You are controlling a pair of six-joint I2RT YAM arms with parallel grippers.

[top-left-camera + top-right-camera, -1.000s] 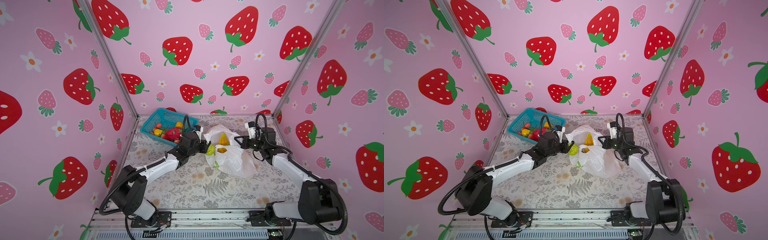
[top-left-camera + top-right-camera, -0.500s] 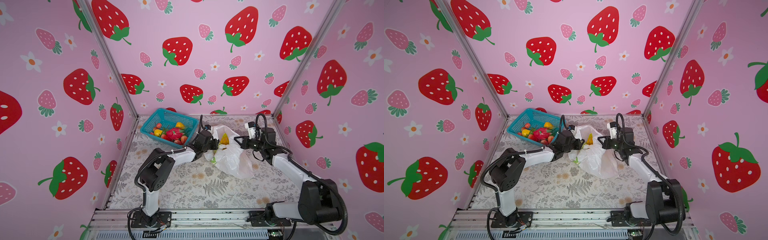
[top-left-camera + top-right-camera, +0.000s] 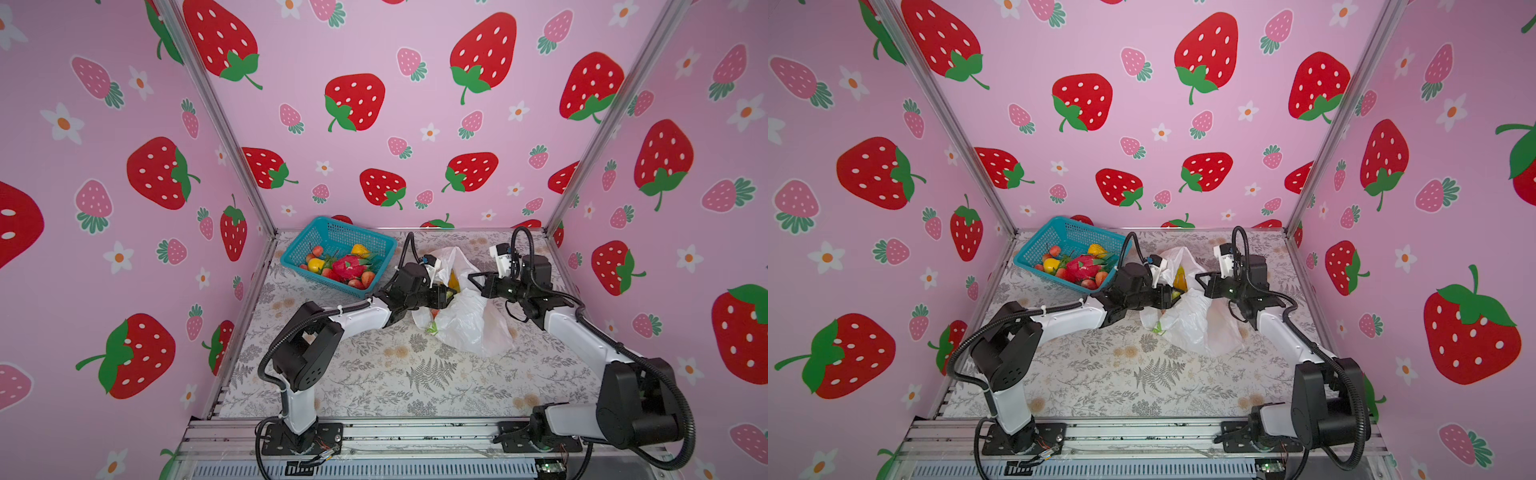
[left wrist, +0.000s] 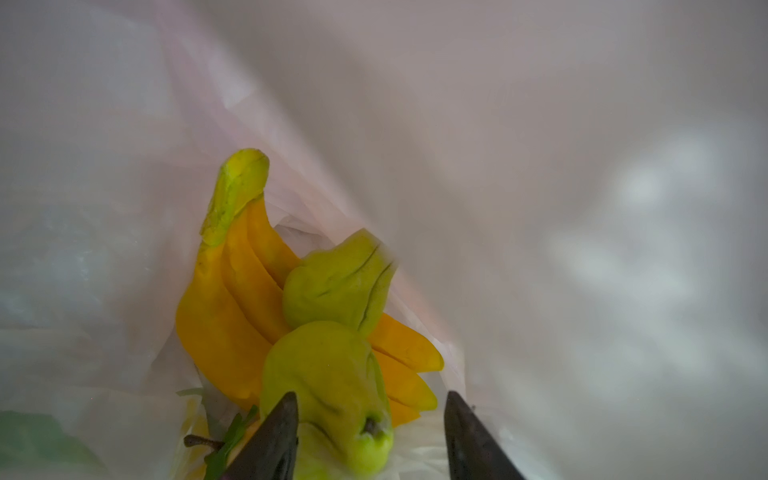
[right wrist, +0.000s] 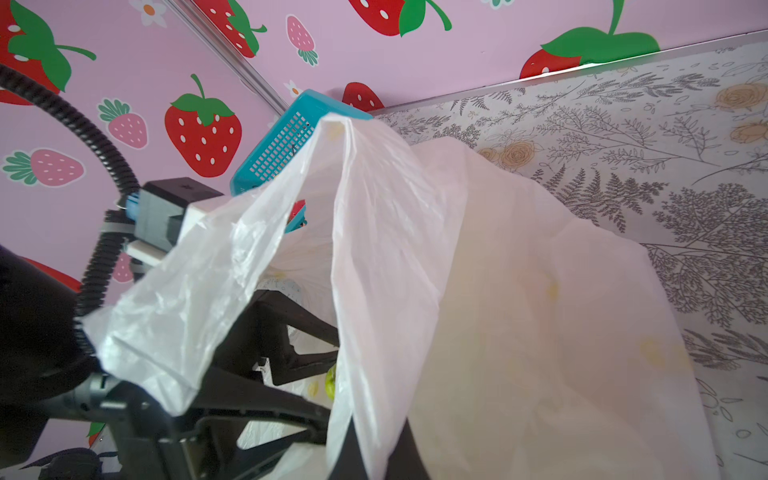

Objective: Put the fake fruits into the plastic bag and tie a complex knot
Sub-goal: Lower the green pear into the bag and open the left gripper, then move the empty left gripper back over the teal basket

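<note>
No brand, label or readable writing shows on any object in these views.

A white, thin plastic bag (image 3: 465,316) lies slumped near the back middle of a table (image 3: 395,374) covered in a grey fern and flower print. Both top views show its mouth facing the left arm. The left gripper (image 4: 370,436) reaches inside the bag. Its two dark jaws stand apart on either side of a green ridged fruit (image 4: 328,386), and they do not clamp it. A second green ridged fruit (image 4: 338,286) lies just behind the first, resting against a yellow banana bunch (image 4: 232,299). All three sit at the bottom of the bag, with white film close around them.

The right gripper (image 3: 478,280) is clenched on the bag's rim, holding the film lifted. In the right wrist view the film drapes over the gripper and hides its fingertips.

A teal mesh basket (image 3: 328,237) stands at the back left corner of the table, just beside the left arm. It holds more fake fruits: a pink dragon fruit (image 3: 349,266), a yellow lemon (image 3: 316,264) and several small red fruits (image 3: 368,278).

Pink walls (image 3: 415,124) printed with red strawberries and white flowers enclose the table on three sides.
</note>
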